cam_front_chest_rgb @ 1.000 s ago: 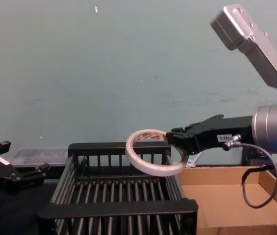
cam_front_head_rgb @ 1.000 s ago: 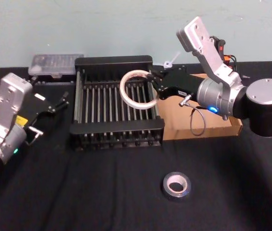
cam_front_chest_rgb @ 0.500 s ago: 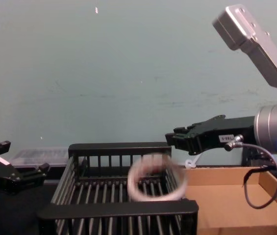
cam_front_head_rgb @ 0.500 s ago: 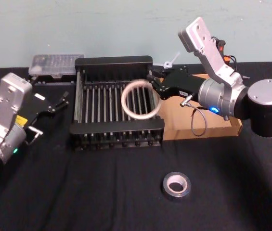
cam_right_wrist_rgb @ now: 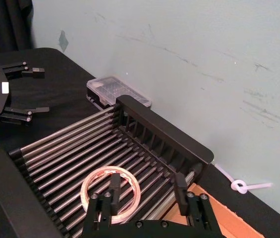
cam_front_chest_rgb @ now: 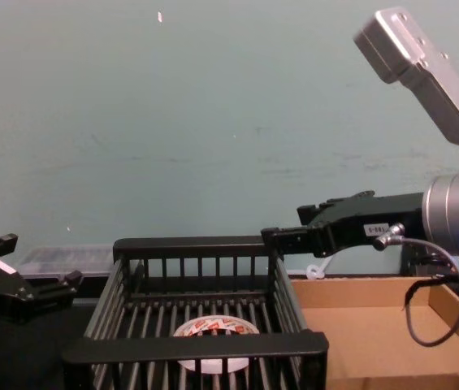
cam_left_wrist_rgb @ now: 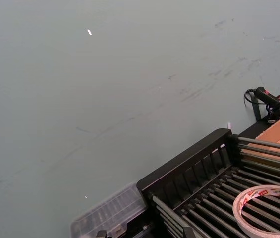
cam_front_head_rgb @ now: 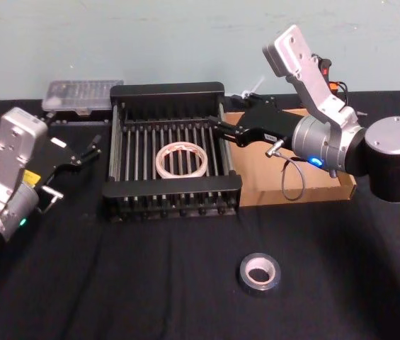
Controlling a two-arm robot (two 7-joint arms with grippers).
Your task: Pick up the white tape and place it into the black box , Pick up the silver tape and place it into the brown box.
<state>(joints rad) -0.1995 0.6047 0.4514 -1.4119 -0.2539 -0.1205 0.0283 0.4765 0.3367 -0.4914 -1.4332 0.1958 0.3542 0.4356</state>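
Note:
The white tape [cam_front_head_rgb: 180, 160] lies flat on the barred floor of the black box [cam_front_head_rgb: 168, 90], its red print on the ring's inner wall. My right gripper [cam_front_head_rgb: 222, 127] hovers over the box's right rim, open, with nothing between its fingers [cam_right_wrist_rgb: 114, 182]; the tape [cam_right_wrist_rgb: 111, 191] rests below and beyond them. On the black cloth nearer me, apart from both arms, sits the silver tape [cam_front_head_rgb: 260, 273]. The brown box [cam_front_head_rgb: 263, 180] stands right of the black one, under my right arm. Left of the black box, my left gripper [cam_front_head_rgb: 92, 149] rests open and holds nothing.
A clear plastic case [cam_front_head_rgb: 83, 95] sits behind the black box's left corner, against the wall. A white knotted tie [cam_right_wrist_rgb: 241, 186] lies behind the brown box. A cable loops below my right wrist [cam_front_head_rgb: 292, 180]. Bare black cloth surrounds the silver tape.
My right gripper has opened and the white tape dropped from it, landing flat on the black box's floor. The left arm has not moved.

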